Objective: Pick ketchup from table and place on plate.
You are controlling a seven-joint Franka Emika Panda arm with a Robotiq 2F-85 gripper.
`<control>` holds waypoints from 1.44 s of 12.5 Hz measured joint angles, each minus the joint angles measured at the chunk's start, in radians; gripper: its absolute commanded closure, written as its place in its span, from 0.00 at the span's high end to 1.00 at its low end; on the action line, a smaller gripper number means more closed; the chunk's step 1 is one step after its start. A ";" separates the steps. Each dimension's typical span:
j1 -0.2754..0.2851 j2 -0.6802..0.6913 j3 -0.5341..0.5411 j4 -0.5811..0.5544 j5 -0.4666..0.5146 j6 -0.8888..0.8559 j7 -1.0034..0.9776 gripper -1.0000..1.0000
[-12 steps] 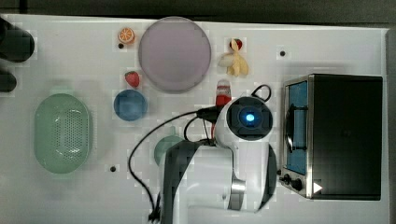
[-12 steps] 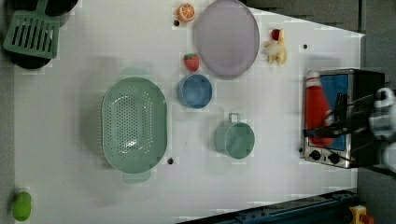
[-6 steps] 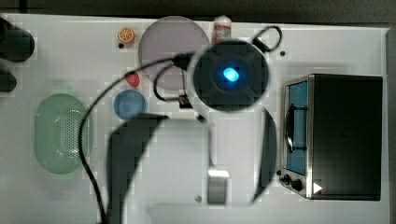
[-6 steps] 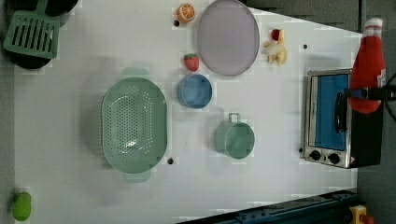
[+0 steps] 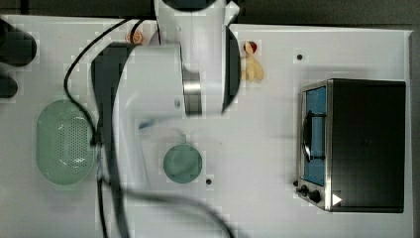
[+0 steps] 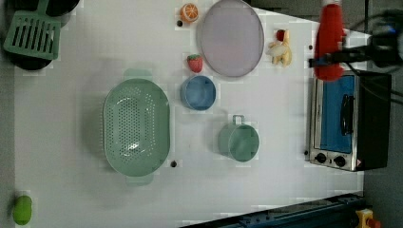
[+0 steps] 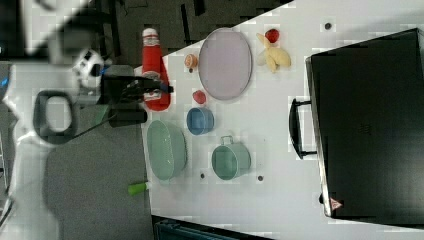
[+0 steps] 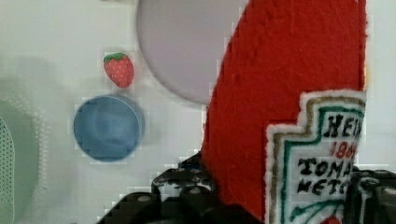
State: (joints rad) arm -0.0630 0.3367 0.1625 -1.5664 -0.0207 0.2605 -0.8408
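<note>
My gripper (image 7: 150,90) is pinching the ketchup (image 7: 152,70) mid-body, carrying it high above the table (image 6: 71,190) so it clears the strawberry (image 8: 118,69) and blue dish (image 8: 108,128). The plate (image 8: 180,51) lies at 11 o'clock of the bottle in the wrist view, empty, so the drop isn't done yet.

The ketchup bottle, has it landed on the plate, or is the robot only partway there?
Partway. The pick looks done: the gripper is shut on the ketchup, which hangs in the air, off the table. In hand is carrying it. Still left: setting it on the plate, which lies bare beside the strawberry.
</note>
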 measured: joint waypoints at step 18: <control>0.013 0.572 -0.021 0.158 0.018 0.405 0.024 1.00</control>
State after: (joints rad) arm -0.0501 0.9082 0.1414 -1.4082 -0.0028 0.6655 -0.8169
